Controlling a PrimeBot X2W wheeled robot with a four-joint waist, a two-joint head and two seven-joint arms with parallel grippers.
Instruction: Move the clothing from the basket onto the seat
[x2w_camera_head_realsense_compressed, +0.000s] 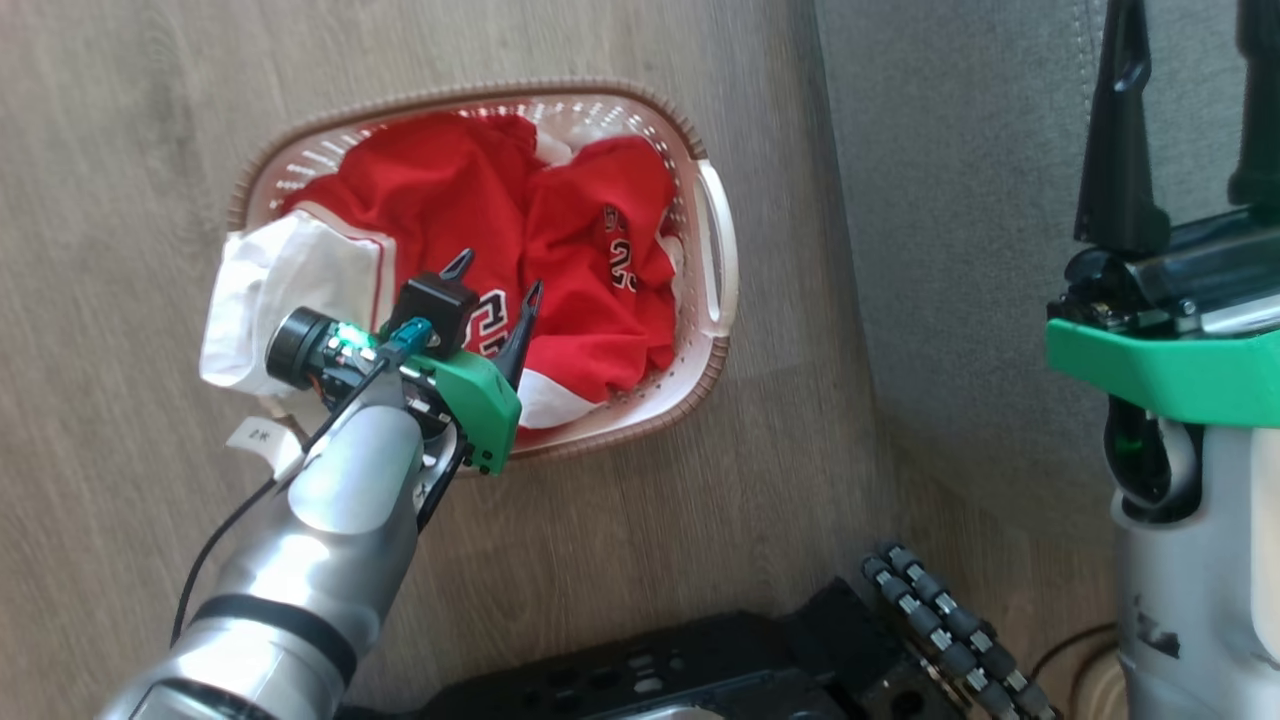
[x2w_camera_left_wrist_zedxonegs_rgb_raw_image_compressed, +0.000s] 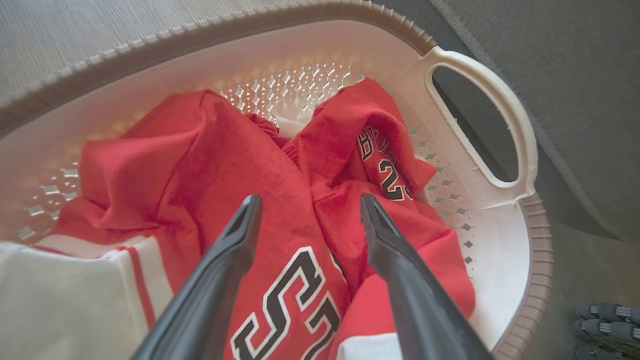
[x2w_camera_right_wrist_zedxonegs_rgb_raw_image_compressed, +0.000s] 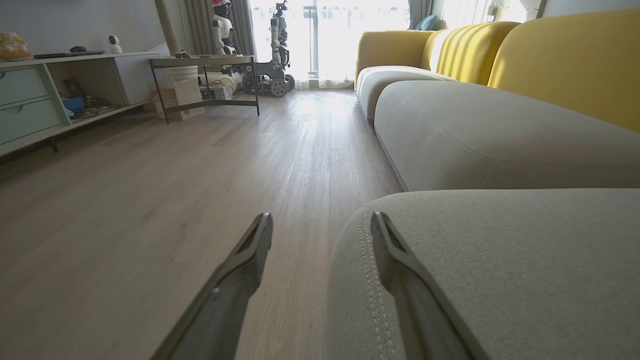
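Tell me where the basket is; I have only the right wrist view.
Observer: The basket stands on the wooden floor, to the left of the seat.
Operator: Say what is in it.
Observer: Red clothing, with a white part draped over the rim away from the seat.
Operator: Report my left side.
Observer: The left gripper hangs over the clothing, jaws open, holding nothing.

The wooden floor (x2w_camera_head_realsense_compressed: 120, 150) carries the basket (x2w_camera_head_realsense_compressed: 480, 92) beside the seat (x2w_camera_head_realsense_compressed: 950, 200).
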